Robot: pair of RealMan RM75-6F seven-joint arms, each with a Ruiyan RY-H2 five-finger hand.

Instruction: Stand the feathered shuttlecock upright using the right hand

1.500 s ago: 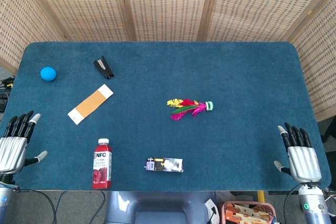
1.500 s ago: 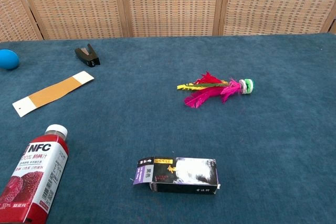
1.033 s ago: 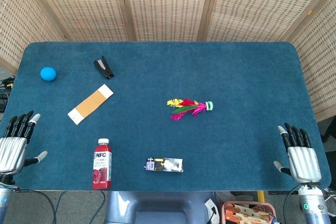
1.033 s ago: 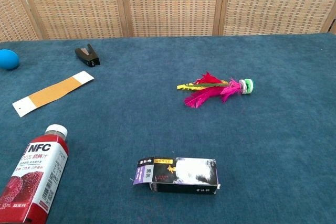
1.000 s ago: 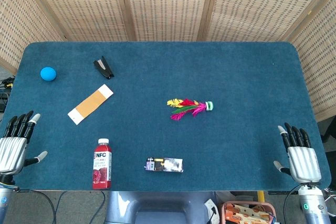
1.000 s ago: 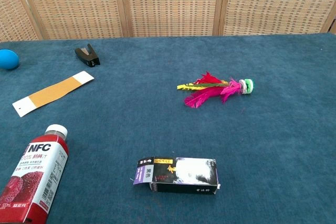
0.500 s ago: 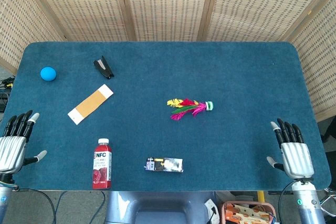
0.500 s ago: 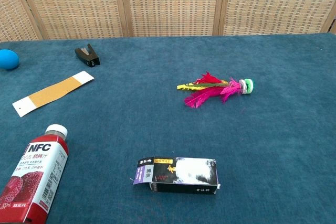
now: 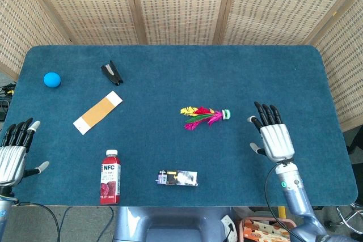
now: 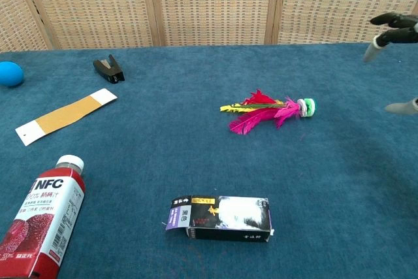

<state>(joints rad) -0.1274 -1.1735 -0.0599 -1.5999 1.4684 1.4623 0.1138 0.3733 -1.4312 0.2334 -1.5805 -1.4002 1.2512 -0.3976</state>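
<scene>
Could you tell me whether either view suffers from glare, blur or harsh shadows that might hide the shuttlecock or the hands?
Head view: even, soft light, the shuttlecock sharp, the right hand and left hand clear, only faint shadows. Chest view: also sharp, slight glare on the white panel of the small box; the right hand is cropped at the frame's right edge.

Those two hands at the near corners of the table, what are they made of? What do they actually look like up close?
Both look alike. The right hand has a ribbed, silvery metal back and slim black fingers with pale tips. It sits on a grey-blue wrist bearing a small lit green ring, with a dark cable running alongside. The left hand shows the same silver back and black fingers with light tips; its wrist is mostly out of view.
</scene>
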